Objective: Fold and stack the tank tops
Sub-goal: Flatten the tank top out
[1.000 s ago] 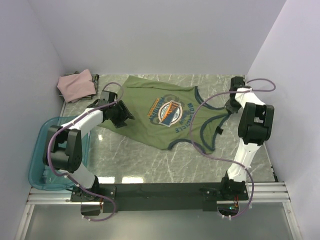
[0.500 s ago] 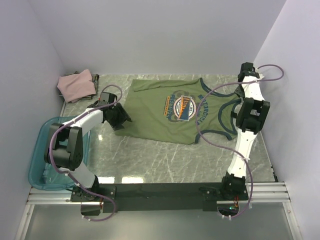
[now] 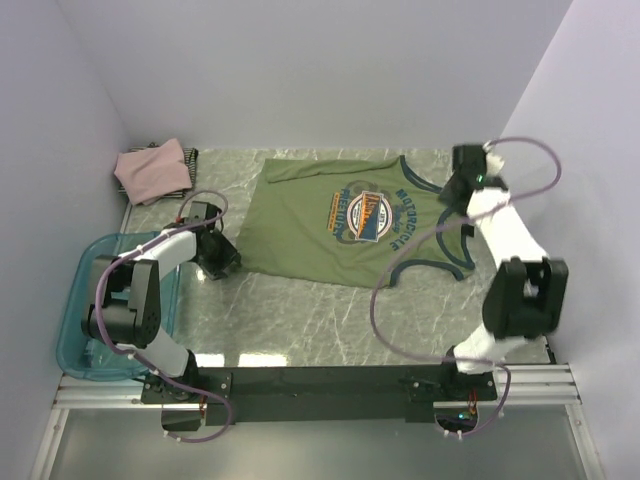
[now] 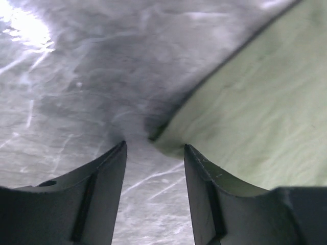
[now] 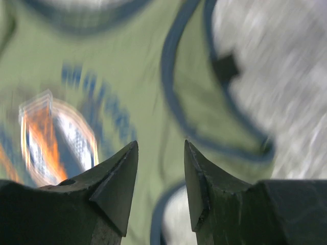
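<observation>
A grey marbled table point(image 3: 300, 320) between pale lilac walls point(image 3: 300, 70) held the olive-green tank top point(image 3: 320, 235) at centre frame; the left gripper point(image 4: 154, 147) and right gripper point(image 5: 161, 145) gaped empty.

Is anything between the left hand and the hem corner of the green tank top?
Nothing visible. In the left wrist view the open left hand sits just short of the olive-green tank top's hem corner, with only bare marble table between them.
</observation>
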Controlling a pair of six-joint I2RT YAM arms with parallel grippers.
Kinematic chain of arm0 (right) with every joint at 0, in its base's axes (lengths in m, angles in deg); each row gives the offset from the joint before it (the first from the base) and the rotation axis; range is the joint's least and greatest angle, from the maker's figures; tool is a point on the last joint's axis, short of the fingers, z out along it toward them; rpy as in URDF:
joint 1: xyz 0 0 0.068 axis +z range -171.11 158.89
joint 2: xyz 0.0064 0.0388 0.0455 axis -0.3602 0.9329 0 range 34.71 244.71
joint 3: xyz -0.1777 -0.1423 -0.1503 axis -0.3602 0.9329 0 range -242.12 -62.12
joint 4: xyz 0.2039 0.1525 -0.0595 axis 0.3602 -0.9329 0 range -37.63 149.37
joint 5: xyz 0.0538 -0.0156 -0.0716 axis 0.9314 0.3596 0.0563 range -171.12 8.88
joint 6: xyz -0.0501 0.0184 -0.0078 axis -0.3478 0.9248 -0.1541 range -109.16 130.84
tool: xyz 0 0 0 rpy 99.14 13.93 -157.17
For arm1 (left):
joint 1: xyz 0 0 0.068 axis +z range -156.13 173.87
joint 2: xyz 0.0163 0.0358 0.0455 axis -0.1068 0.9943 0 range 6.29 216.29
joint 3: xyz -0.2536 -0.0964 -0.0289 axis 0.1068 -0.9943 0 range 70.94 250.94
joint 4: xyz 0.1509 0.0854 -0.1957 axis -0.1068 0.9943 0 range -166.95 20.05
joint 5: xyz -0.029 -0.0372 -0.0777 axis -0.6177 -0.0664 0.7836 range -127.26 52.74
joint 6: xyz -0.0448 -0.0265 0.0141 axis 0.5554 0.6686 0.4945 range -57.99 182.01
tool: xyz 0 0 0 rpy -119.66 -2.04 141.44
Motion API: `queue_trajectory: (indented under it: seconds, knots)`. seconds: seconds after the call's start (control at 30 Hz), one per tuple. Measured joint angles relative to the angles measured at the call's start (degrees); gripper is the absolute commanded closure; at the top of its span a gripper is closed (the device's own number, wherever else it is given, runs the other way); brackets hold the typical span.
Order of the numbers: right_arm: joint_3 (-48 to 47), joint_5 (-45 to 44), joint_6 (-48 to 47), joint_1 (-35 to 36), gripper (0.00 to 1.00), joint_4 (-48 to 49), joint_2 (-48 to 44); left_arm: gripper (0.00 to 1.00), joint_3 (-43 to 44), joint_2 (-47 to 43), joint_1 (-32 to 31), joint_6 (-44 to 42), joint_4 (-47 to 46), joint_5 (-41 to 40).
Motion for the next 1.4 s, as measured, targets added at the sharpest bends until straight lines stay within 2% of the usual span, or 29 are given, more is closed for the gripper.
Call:
queue_trajectory:
  seconds: [0.2, 0.37, 0.47, 0.77, 1.4]
  knots:
    - [24.74, 4.57, 4.00, 9.09, 0.55, 5.46, -17.66, 0.50, -0.87, -0.13, 0.59, 0.50, -0.63, 0.44]
    - [39.50, 8.22, 8.52, 17.27, 0.57, 7.91, -24.79, 0.50, -0.87, 0.09, 1.20, 0.46, -0.85, 0.70]
    - [44.11, 10.12, 11.32, 22.14, 0.56, 9.22, -25.94, 0.50, -0.87, 0.09, 1.64, 0.44, -0.87, 0.70]
    - [46.31, 11.06, 15.65, 28.26, 0.55, 15.58, -25.44, 0.48, -0.90, 0.17, 1.92, 0.39, -1.25, 1.11]
    - [43.52, 10.34, 15.80, 28.70, 0.54, 19.26, -14.73, 0.46, -4.42, -4.20, 1.92, 0.17, -2.12, 2.49]
